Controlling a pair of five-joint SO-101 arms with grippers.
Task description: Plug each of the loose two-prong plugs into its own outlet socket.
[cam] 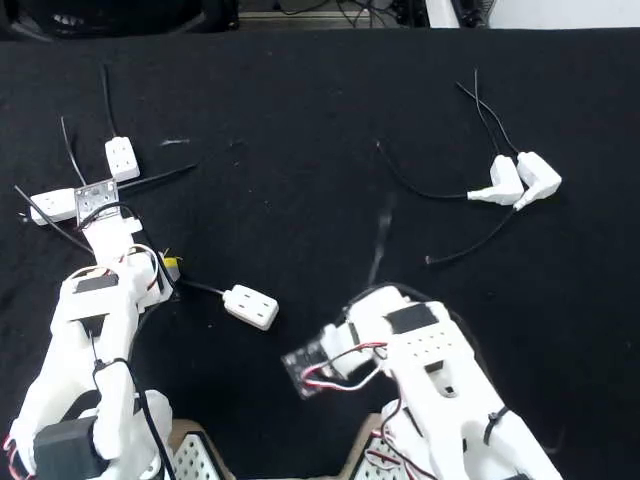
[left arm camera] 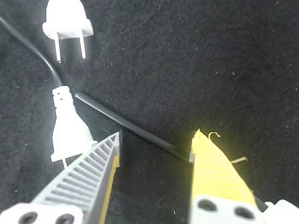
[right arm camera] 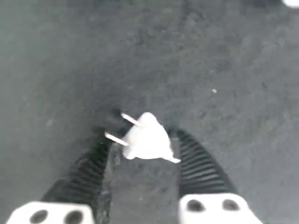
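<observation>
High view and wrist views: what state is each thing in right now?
left hand: open, empty, above a black cable.
right hand: shut on the held plug.
held plug: gripped, prongs bare, unplugged.
near plug: lying loose, unplugged.
far plug: lying loose, unplugged.
outlet socket: nothing plugged in.

White plug (right arm camera: 148,140) in right hand (right arm camera: 145,136) (prongs forward), second plug (left arm camera: 69,133) lying flat

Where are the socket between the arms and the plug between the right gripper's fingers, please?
socket (cam: 250,306), high view, its top face.
plug (right arm camera: 147,137), right wrist view, its white body.
</observation>
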